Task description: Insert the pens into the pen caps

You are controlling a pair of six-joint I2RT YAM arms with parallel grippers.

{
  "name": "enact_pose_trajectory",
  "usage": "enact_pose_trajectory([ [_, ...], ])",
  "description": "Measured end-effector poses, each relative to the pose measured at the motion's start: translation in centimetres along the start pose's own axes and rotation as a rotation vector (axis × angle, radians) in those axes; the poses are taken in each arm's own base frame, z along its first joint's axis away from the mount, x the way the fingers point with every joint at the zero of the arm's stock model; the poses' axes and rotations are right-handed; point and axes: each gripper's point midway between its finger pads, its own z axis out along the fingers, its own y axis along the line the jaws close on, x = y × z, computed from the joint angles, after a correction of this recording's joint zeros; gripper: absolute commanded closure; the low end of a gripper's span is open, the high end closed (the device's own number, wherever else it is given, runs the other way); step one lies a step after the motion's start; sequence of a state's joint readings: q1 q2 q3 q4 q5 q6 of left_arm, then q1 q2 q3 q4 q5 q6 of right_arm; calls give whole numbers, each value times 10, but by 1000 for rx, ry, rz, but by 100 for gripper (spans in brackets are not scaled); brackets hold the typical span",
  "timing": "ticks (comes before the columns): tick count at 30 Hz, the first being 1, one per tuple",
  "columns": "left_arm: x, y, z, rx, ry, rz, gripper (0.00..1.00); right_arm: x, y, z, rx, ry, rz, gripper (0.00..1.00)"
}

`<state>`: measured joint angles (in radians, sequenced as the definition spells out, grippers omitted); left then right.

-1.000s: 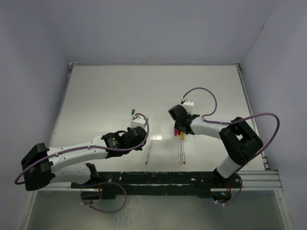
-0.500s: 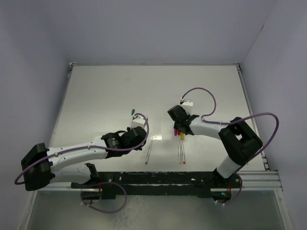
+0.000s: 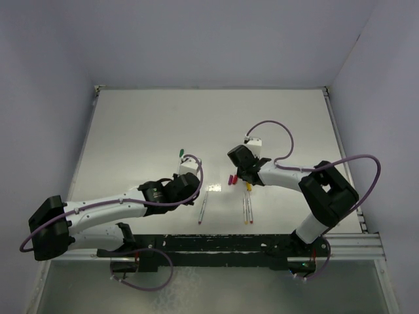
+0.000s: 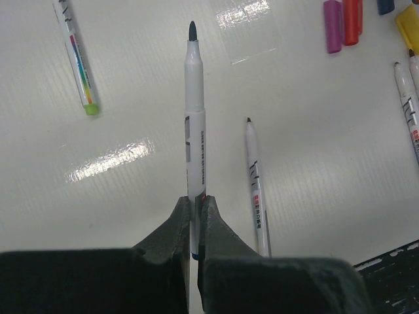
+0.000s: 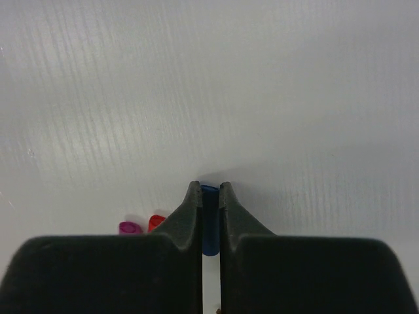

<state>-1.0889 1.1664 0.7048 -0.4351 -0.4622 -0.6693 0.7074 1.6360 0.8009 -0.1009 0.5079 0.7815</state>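
Observation:
My left gripper is shut on a white pen with a dark uncapped tip pointing away, held above the table; the gripper also shows in the top view. A second bare pen lies just right of it. My right gripper is shut on a blue cap, close over the table; it also shows in the top view. A magenta cap and a red cap lie to its left. A yellow cap lies to their right.
A pen with a green cap on it lies behind the left gripper. Two more bare pens lie side by side near the front rail. The table's near edge has a black rail. Walls close in the left, back and right.
My right gripper has shifted slightly left and closed on the blue cap. The magenta and red caps now lie a little further left. The left arm has not moved.

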Motion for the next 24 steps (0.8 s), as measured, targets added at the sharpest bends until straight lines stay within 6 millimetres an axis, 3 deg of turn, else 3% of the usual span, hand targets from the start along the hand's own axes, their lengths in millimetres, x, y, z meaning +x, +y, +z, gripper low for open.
enact_pose_trajectory([
  [15,-5,3,-6,1,-21,-12,100,-3,-2,-2,14,-3,-6,100],
  [24,-4,3,-5,-1,-25,-12,100,-1,-28,-30,51,30,-111,100],
])
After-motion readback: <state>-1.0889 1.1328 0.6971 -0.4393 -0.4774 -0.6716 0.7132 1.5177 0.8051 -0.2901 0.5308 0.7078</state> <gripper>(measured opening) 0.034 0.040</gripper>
